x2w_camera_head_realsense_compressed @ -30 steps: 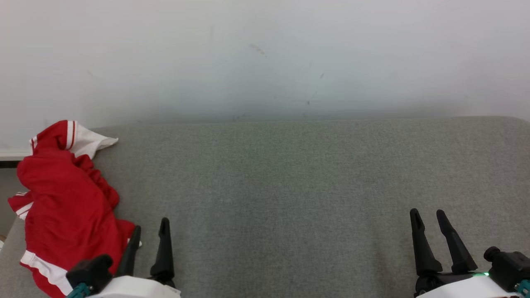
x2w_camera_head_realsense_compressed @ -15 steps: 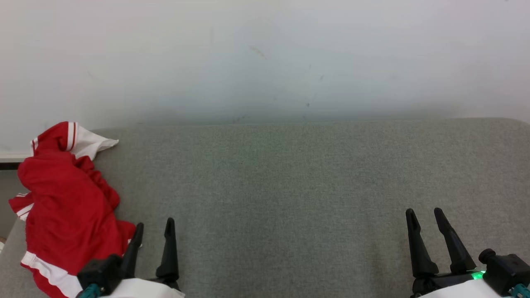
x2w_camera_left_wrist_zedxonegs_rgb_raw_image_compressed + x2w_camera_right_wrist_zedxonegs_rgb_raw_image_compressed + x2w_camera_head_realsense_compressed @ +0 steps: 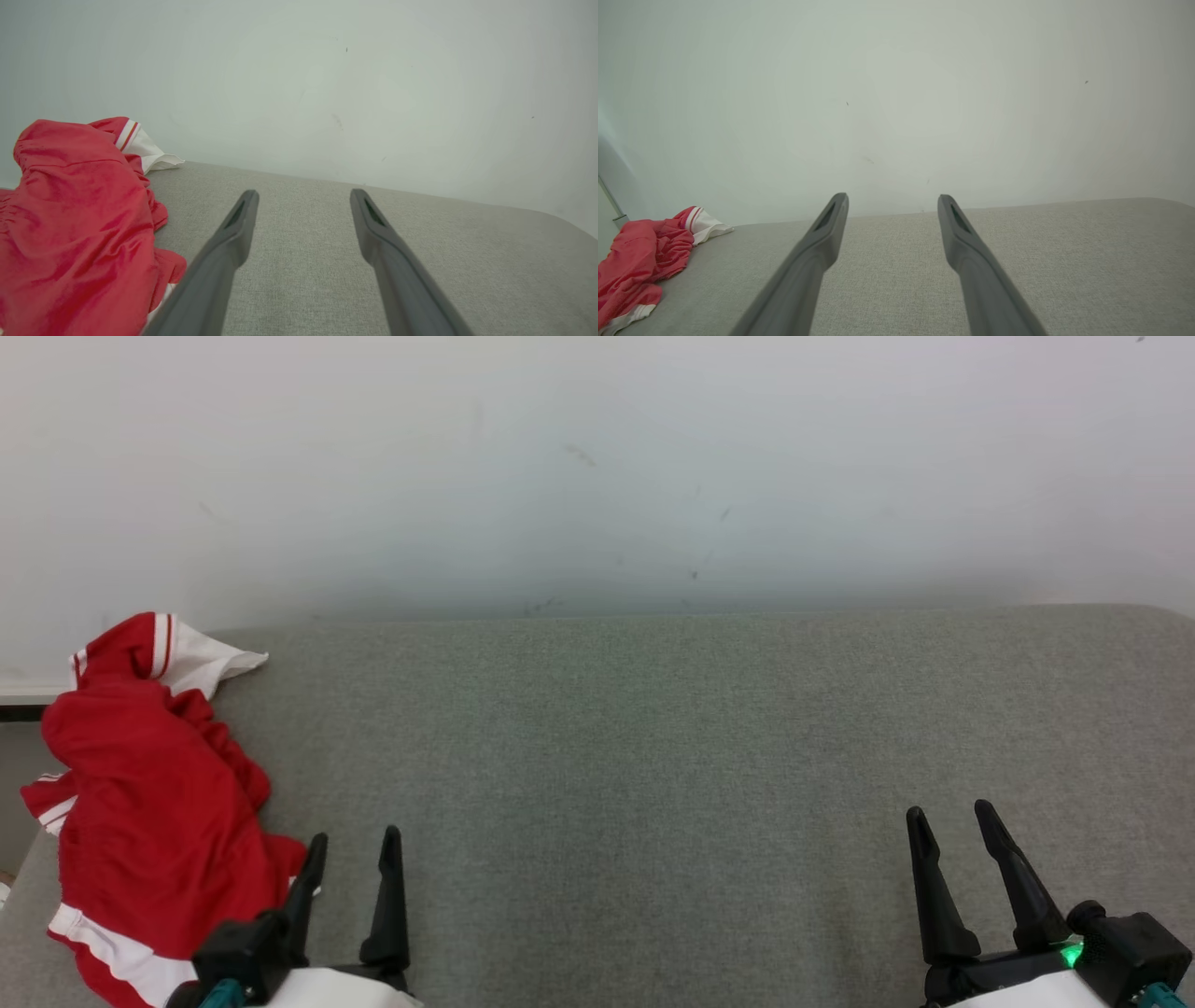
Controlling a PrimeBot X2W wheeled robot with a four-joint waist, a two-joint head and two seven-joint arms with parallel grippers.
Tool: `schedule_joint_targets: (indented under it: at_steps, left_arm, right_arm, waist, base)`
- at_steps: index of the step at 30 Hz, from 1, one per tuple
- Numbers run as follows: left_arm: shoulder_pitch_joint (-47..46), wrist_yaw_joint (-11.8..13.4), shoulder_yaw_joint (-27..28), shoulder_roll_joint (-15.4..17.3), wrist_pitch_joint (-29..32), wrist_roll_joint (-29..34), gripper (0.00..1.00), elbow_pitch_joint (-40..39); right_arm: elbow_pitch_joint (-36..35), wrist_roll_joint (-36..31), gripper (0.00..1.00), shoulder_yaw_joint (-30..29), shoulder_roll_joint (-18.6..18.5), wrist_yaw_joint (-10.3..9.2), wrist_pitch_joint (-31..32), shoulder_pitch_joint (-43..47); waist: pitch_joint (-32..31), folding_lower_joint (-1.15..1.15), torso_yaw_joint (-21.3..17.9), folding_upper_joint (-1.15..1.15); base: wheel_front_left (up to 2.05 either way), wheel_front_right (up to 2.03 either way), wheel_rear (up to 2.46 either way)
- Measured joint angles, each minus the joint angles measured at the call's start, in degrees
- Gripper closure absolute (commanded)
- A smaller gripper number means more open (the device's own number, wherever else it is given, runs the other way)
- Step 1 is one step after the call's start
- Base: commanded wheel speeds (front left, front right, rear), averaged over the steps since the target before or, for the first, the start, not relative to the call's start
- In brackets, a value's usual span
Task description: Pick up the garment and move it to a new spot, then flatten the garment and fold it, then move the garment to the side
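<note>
1. Your garment [image 3: 154, 803], red with white trim, lies crumpled at the left edge of the grey worktop [image 3: 653, 756]; part of it seems to drape over that edge.
2. Your left claw [image 3: 355, 837] sits just right of the heap's near end, jaws wide and empty. Your right claw [image 3: 948, 810] waits well apart at near right, equally wide and empty.
3. Come in sideways and a finger may shove the heap off the left edge.
4. Pinch one loose layer only, and the shiny cloth will likely slip free or trail behind.
</note>
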Motion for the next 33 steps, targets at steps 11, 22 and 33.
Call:
schedule_joint_targets:
  at_steps: [11,22,33]
  left_arm:
    - [0.0,0.0,-0.1,0.0,-1.2,3.0,0.0,0.3]
    - [0.0,0.0,-0.4,0.0,-2.0,5.6,0.0,0.5]
    - [0.0,0.2,-0.6,0.0,-2.0,5.3,0.0,0.9]
  right_arm:
    - [-0.5,-3.5,0.0,0.2,0.2,0.0,-1.1,0.1]
    - [-0.5,-5.7,0.0,0.6,0.3,0.0,-1.9,0.1]
    - [-0.5,-5.7,0.0,0.6,0.4,0.0,-1.9,0.2]
  waist:
    - [-0.1,0.0,0.0,0.0]
    - [-0.5,0.0,-0.2,0.0]
    - [-0.7,0.0,-0.1,0.0]
  base:
    - [0.0,0.0,0.0]
    - [0.0,0.0,0.0]
    - [0.0,0.0,0.0]
